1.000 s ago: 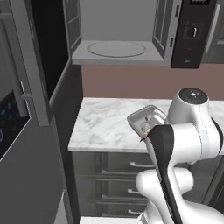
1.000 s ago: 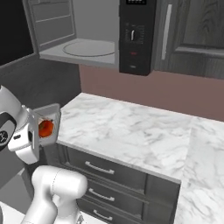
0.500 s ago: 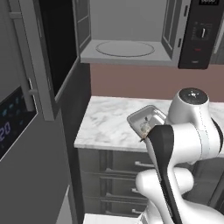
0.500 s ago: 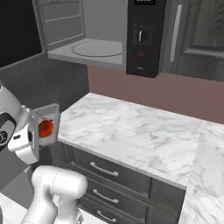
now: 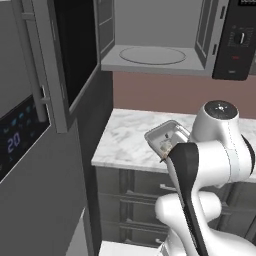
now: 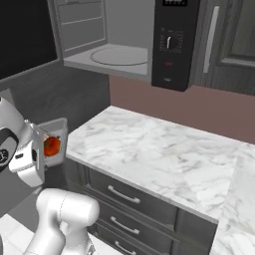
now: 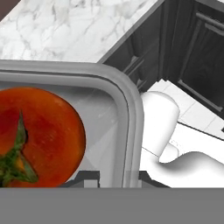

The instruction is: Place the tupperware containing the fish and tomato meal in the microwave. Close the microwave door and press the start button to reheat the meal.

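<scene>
Tupperware in hand, not yet in the microwave.

We hold the tupperware (image 7: 127, 109) with the tool (image 7: 111, 177) pinching its rim; it rides at the edge of the tabletop (image 5: 130, 137), tipped partly on its side by the look of the base views. The tomato (image 7: 35, 135) sits inside; a pale piece beside it, seen from the left base, may be the fish. The microwave (image 6: 172, 45) hangs above with its cavity bare and the microwave door (image 5: 75, 50) swung wide. By our reckoning only the pickup is done: lifting the container onto the turntable (image 5: 152, 55), shutting the door and pressing start all remain.
</scene>
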